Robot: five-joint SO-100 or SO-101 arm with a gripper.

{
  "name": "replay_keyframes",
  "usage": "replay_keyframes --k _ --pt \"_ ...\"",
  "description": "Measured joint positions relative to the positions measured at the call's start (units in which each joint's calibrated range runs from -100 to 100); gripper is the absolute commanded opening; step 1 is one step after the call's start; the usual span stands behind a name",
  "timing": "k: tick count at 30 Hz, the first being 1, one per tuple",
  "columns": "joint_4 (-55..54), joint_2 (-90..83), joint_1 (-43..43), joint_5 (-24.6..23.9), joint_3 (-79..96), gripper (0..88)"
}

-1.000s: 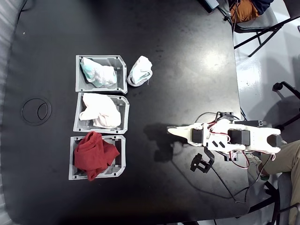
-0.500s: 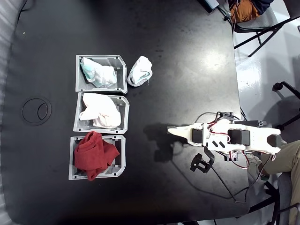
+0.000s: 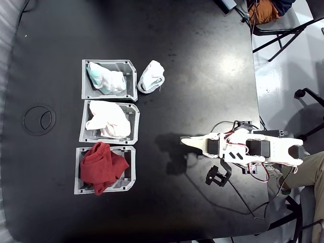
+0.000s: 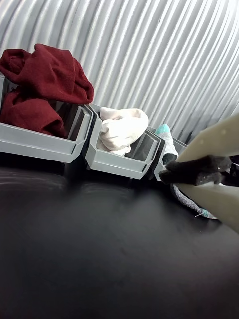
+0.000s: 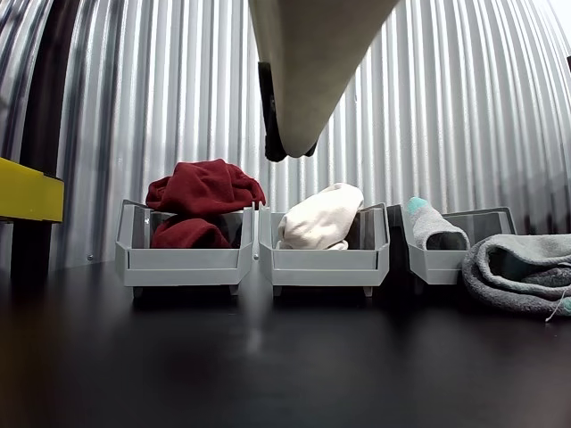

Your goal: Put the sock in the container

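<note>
We see three square light-grey plastic bins, each with one cut corner, lined up in a column on the matte black desk (image 3: 202, 50) in the fixed view. The container (image 3: 130, 68) at the top of that column holds soft teal-and-white fabric (image 3: 104, 78), crumpled into a loose heap. The middle bin (image 3: 134, 114) carries a plain white cloth (image 3: 107, 120), puffy and folded over itself, and the lowest bin (image 3: 130, 172) is stuffed with a red cloth (image 3: 101, 167) that spills over its rim.

The sock (image 3: 152, 76) lies on the bare desk just beside the container, on its right side in the fixed view, and outside it. It is a small balled-up knit piece, grey with teal trim. In the other view the sock (image 5: 522, 272) shows as a grey, rumpled roll at the right edge, next to the container (image 5: 442, 263), with a loose thread hanging near its end.

The white arm (image 3: 253, 147) lies low over the desk, well apart from the bins, with thin cables trailing around it. The claw (image 3: 185, 142) points toward the bins; its fingers are closed together. In the wrist view a cream finger (image 4: 219, 137) and a dark part cross the right side, in front of the grey sock (image 4: 191, 207).

Behind the bins in the wrist and other views stands a corrugated metal wall (image 5: 446, 107).
</note>
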Motion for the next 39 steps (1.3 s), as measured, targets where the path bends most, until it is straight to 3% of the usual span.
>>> replay_keyframes --k 13,28,39 --pt "9.25 -0.08 12.17 0.0 -15.5 1.3" --pt "10.01 0.5 23.7 -0.1 -26.4 1.2" --pt "10.01 24.7 24.02 -1.57 -38.65 1.3"
